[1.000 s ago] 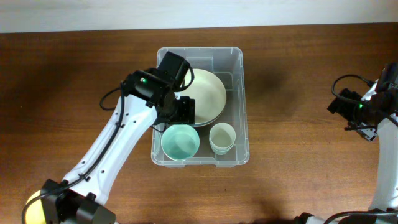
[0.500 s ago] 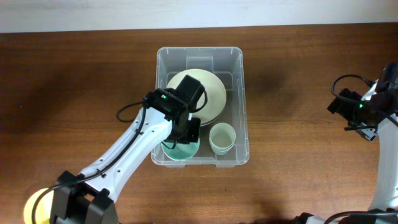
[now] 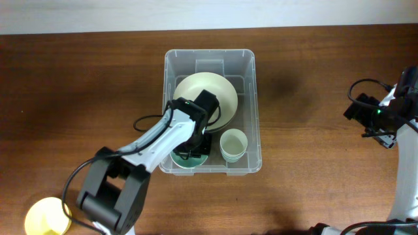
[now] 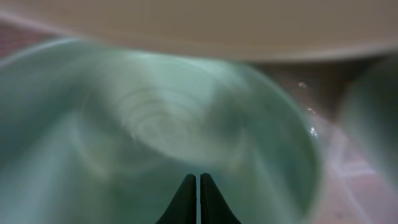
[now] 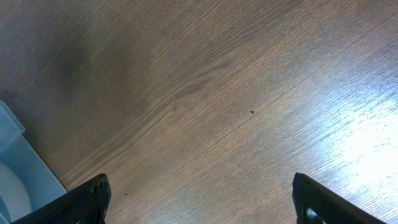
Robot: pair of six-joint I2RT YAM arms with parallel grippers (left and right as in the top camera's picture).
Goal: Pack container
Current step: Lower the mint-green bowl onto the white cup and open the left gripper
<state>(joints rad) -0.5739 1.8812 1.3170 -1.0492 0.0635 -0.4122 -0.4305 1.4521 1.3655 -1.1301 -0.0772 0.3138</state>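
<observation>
The container (image 3: 256, 111), a clear plastic bin, stands mid-table and holds a large cream bowl (image 3: 215, 91), a teal bowl (image 3: 181, 160) and a small pale green cup (image 3: 233, 145). My left gripper (image 3: 196, 145) reaches down inside the teal bowl. In the left wrist view its fingers (image 4: 199, 186) are pressed together with nothing between them, the teal bowl (image 4: 137, 124) fills the frame, and the cream bowl (image 4: 217, 25) crosses the top. My right gripper (image 3: 373, 124) hovers far to the right; its jaws (image 5: 199, 199) stand wide open over bare wood.
A yellow bowl (image 3: 46, 217) sits at the table's front-left corner. A corner of the container (image 5: 18, 168) shows at the lower left of the right wrist view. The wooden table (image 3: 313, 78) extends on both sides of the bin.
My left gripper moved from the cream bowl's left edge toward the front, dropped into the teal bowl, and its jaws went from open to shut. The right arm stayed still.
</observation>
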